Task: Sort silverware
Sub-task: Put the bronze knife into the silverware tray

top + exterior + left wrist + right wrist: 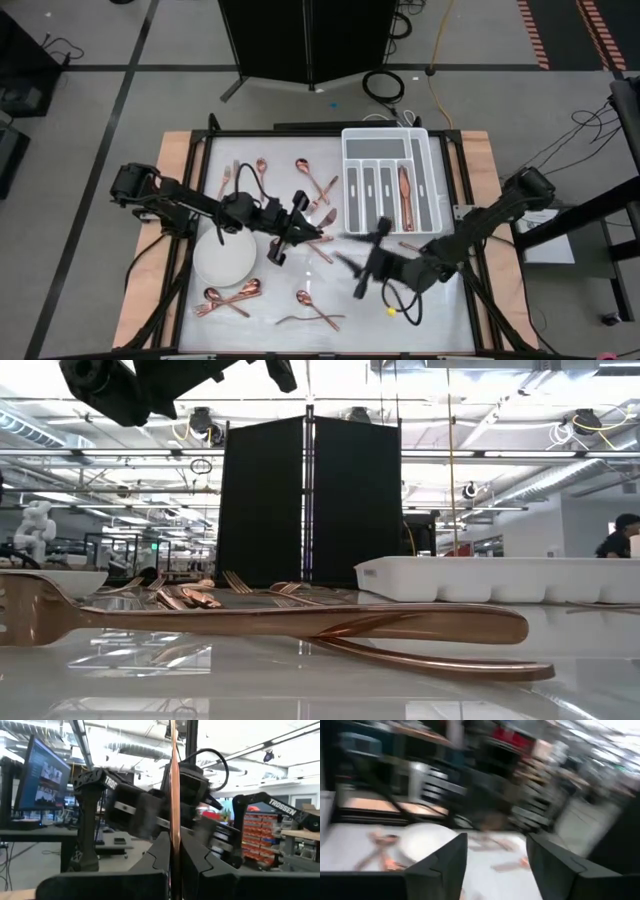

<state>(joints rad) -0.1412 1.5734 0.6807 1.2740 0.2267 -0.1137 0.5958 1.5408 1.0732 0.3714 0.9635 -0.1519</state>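
Copper-toned, one slim utensil (174,795) stands pinched upright in the closed left jaws (283,243) at frame centre. The right jaws (495,865), centre-right, gape wide and empty. Other silverware (318,185) lies scattered across the surface (440,300); one piece (405,192) rests in the white tray (387,140) at upper right.

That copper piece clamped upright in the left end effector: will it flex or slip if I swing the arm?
The copper piece looks like rigid metal, so flexing seems unlikely. Its polished, thin shaft is pinched edge-on between the left end effector fingers, so it may pivot or slide on a fast swing. It probably weighs little.
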